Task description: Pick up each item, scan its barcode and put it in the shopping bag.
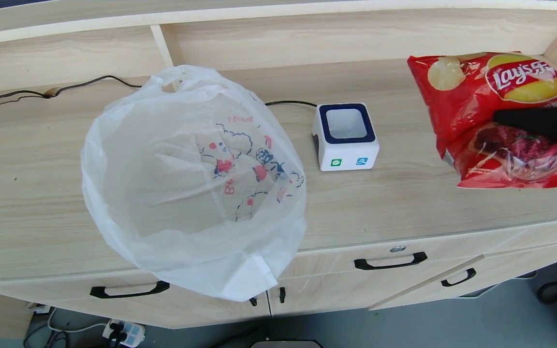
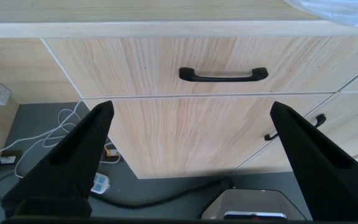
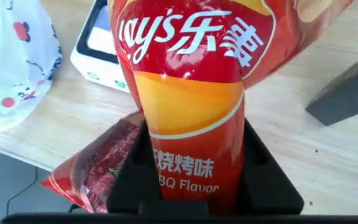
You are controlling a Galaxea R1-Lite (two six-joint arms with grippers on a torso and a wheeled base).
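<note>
A red bag of chips (image 1: 472, 92) is held up over the right end of the wooden counter (image 1: 404, 203). My right gripper (image 1: 501, 119) comes in from the right over the bag's lower half. In the right wrist view the bag of chips (image 3: 191, 93) stands between the fingers of the right gripper (image 3: 201, 183), which is shut on it. The white scanner (image 1: 346, 137) with its dark blue window sits mid-counter. Left of it the white shopping bag (image 1: 186, 183) stands open. My left gripper (image 2: 188, 162) hangs open in front of the drawers, holding nothing.
Drawers with black handles (image 1: 390, 263) run under the counter's front edge. A black cable (image 1: 65, 88) trails along the back of the counter to the scanner. A raised wooden back wall (image 1: 307, 38) closes off the far side. A power strip (image 1: 124, 332) lies on the floor.
</note>
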